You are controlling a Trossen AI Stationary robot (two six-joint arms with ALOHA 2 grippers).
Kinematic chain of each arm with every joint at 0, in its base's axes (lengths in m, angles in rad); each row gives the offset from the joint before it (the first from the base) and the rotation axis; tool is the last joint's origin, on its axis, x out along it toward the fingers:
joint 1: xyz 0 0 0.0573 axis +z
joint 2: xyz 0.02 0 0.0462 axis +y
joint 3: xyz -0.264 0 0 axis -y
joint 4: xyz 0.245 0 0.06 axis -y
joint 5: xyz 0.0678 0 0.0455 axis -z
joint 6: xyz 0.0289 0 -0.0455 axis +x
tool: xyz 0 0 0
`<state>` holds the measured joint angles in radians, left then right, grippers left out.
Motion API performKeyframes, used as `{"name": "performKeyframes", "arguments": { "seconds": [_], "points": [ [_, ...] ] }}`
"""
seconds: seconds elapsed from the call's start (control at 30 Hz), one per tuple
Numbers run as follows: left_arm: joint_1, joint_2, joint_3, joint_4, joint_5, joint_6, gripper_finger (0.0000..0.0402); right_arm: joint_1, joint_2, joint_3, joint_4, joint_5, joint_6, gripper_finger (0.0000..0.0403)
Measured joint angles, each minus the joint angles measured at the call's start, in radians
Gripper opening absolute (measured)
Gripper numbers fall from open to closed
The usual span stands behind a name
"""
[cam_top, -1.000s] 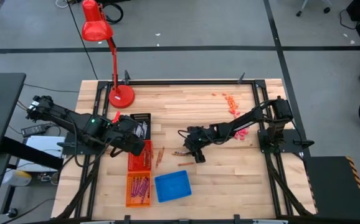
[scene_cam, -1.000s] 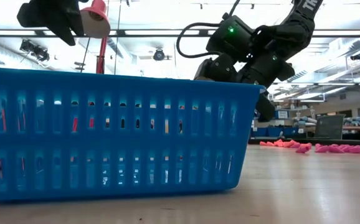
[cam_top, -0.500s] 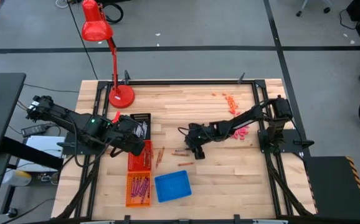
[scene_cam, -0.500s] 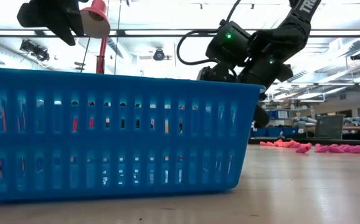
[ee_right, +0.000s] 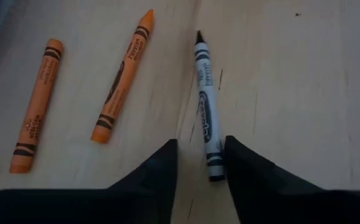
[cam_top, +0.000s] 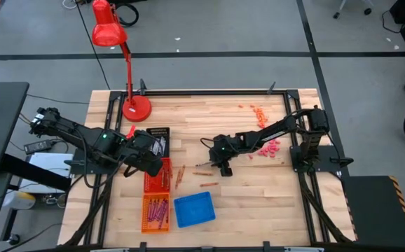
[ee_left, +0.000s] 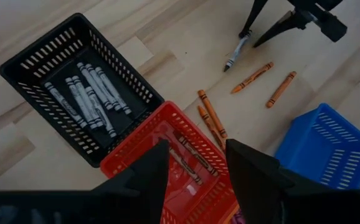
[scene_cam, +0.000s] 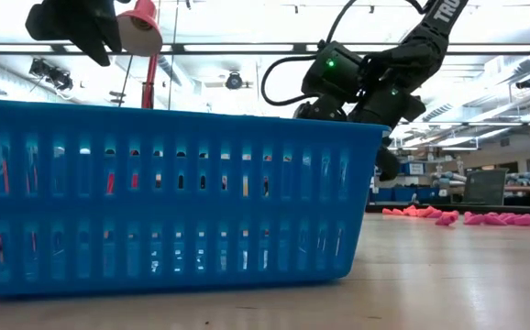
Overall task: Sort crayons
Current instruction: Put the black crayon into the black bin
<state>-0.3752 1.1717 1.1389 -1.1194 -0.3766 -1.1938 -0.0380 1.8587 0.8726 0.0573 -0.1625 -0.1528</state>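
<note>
Two matte-black, multi-jointed arms, left arm [cam_top: 83, 136] and right arm [cam_top: 272, 133], are each showing a glowing green indicator light, black looping cables, white lettering on the right arm's link, and a left end effector [ee_left: 195, 168] and right end effector [ee_right: 198, 165] with smooth dark tapered fingers.

Light was even and bright; low view backlit by ceiling strips [scene_cam: 247, 48], blue basket [scene_cam: 169, 197] soft-focused.

My overhead camera: straight down, far, whole table [cam_top: 258, 196]. My low camera: table height, level, hard against the blue basket [scene_cam: 169, 197]. Left wrist camera: looks down on black basket [ee_left: 74, 87], red basket [ee_left: 186, 162], blue basket. Right wrist camera: close above grey crayon [ee_right: 206, 109], which the left wrist camera also shows.
</note>
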Motion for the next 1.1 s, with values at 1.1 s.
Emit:
{"name": "performKeyframes", "arguments": {
  "seconds": [1.1],
  "points": [
    [0.0,0.0,0.0,0.025,-0.179,0.071,0.0171,-0.064,-0.129,-0.009,-0.07,-0.099,0.11,0.0027]
  ]
}}
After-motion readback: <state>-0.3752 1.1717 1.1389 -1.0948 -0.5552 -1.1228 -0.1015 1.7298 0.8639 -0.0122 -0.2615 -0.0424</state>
